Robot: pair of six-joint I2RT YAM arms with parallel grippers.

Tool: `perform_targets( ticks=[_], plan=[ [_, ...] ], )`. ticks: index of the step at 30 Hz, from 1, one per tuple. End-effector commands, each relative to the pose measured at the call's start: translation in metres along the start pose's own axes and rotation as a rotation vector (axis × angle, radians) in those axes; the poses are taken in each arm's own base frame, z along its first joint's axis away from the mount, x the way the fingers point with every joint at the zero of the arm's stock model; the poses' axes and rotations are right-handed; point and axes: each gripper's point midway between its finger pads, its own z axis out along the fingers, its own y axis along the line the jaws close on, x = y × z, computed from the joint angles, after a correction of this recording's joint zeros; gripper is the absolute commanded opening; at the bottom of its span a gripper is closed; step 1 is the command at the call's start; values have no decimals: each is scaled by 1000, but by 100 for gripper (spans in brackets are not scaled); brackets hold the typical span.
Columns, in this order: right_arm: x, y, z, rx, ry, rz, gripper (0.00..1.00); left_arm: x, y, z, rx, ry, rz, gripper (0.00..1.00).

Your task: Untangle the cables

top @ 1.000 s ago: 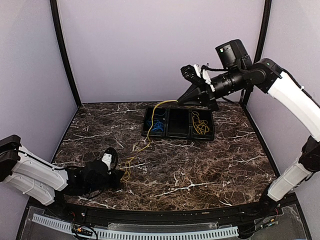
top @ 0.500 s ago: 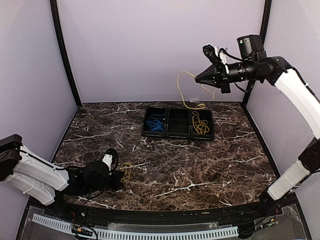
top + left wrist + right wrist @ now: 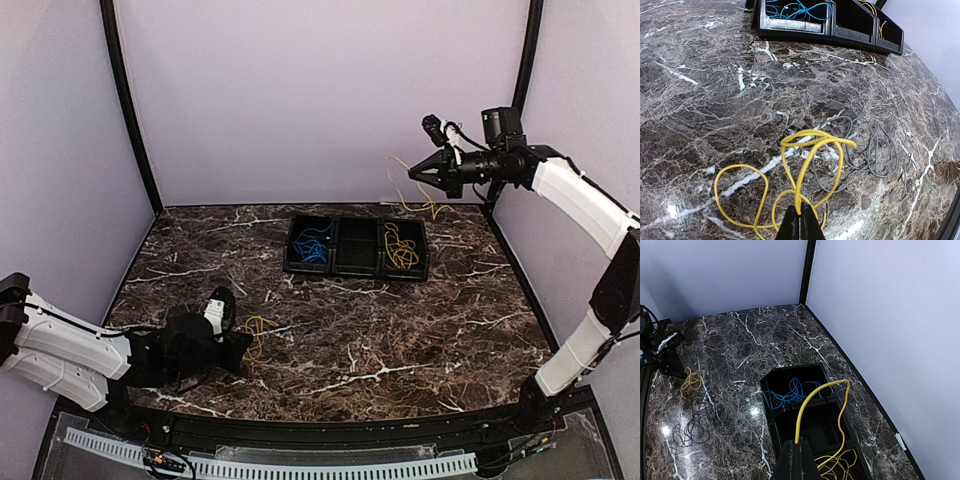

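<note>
On the table near the left arm lies a looped yellow cable (image 3: 812,145) (image 3: 262,327) (image 3: 691,380), and my left gripper (image 3: 800,220) (image 3: 240,346) is shut on one strand of it. A thin grey cable (image 3: 876,150) (image 3: 692,430) lies coiled just beside it. My right gripper (image 3: 799,446) (image 3: 412,172) is high above the back right and shut on the end of another yellow cable (image 3: 812,399) (image 3: 405,200). That cable hangs in the air above the right compartment of a black tray (image 3: 357,272) (image 3: 790,370). Blue cables (image 3: 313,243) (image 3: 789,394) (image 3: 797,7) fill the tray's left compartment.
The tray's middle compartment holds nothing, and a yellow pile (image 3: 401,250) (image 3: 840,466) sits in the right one. Purple walls with black corner posts (image 3: 130,110) close in the marble table on three sides.
My right gripper swung right, pulling its yellow cable off the table and away from the left arm's; it now hangs over the tray. The left arm barely shifted.
</note>
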Motion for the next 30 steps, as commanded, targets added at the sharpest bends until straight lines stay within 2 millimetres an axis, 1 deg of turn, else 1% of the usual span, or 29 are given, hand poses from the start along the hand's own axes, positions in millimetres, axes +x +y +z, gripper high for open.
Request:
perform_targets(
  ticks=[1,8,12,15,18,22,26,30],
  plan=[
    [16,-17,8,-25,-43,60,0,-4,-1,-4,-1,-6,13,0],
    [49,-26,25,-69,-42,158,0,-1,0,-2,-4,3,12,0],
    [61,-31,34,-99,-63,220,0,2,0,0,-6,11,18,0],
    [66,-33,39,-137,-81,267,0,3,0,2,-9,18,24,0],
    [65,-34,43,-173,-106,296,0,3,-1,3,-10,22,27,0],
    [70,-44,46,-200,-143,356,0,3,-1,5,-13,23,36,0],
    [85,-56,50,-254,-171,453,0,3,-3,5,-11,29,41,0],
    [100,-68,55,-270,-168,499,0,4,-4,5,-9,42,44,0]
  ],
)
